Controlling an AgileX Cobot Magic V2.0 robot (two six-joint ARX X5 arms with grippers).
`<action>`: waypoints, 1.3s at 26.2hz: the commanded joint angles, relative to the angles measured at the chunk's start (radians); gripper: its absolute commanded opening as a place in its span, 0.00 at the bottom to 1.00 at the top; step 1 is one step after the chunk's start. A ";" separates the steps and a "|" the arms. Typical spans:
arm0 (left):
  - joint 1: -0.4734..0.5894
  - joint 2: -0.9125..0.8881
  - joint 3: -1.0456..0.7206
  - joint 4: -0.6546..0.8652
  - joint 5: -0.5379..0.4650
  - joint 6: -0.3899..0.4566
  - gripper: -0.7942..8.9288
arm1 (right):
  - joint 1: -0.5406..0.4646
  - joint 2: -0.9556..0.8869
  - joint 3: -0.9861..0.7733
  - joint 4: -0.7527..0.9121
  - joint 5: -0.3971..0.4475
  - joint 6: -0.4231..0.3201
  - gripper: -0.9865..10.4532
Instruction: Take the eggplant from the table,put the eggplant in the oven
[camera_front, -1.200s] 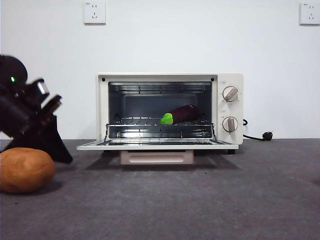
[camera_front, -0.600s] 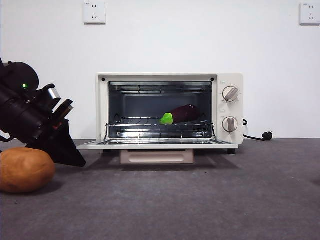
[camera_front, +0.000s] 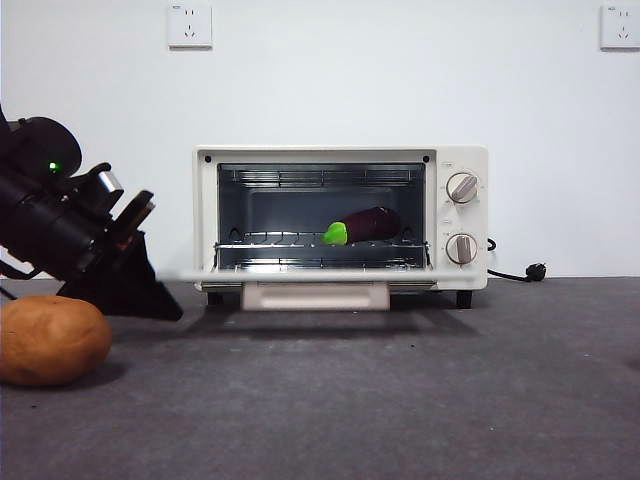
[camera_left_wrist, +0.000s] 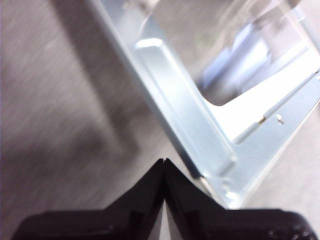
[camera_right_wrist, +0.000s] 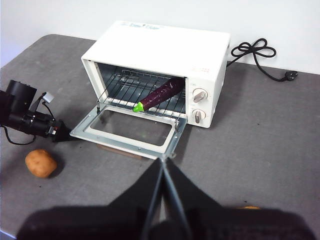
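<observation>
Even, bright white light fills the front view; the wall behind is nearly blown out. The oven (camera_front: 340, 225) interior is dark, a dim blue-grey at its back panel, and its door (camera_front: 312, 273) is smeared by motion blur, while the body stays sharp. A soft shadow lies on the desk (camera_front: 400, 400) under the oven, and another beside the potato (camera_front: 52, 340). The left wrist view is heavily blurred throughout: the desk surface streaks diagonally, and the door frame (camera_left_wrist: 195, 125) carries washed-out glare on its metal and glass. The right wrist view is sharp in the distance, but its own end effector (camera_right_wrist: 162, 200) is a dark, out-of-focus mass.
</observation>
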 joint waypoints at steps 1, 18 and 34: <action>-0.016 0.006 -0.004 0.060 0.073 -0.054 0.08 | 0.002 -0.002 0.002 -0.023 -0.004 0.011 0.08; -0.016 -0.003 0.124 0.074 0.100 -0.112 0.08 | 0.002 -0.002 0.002 -0.023 -0.004 0.010 0.08; -0.016 -0.003 0.341 0.080 -0.068 -0.120 0.08 | 0.002 -0.002 0.002 -0.023 -0.053 0.010 0.08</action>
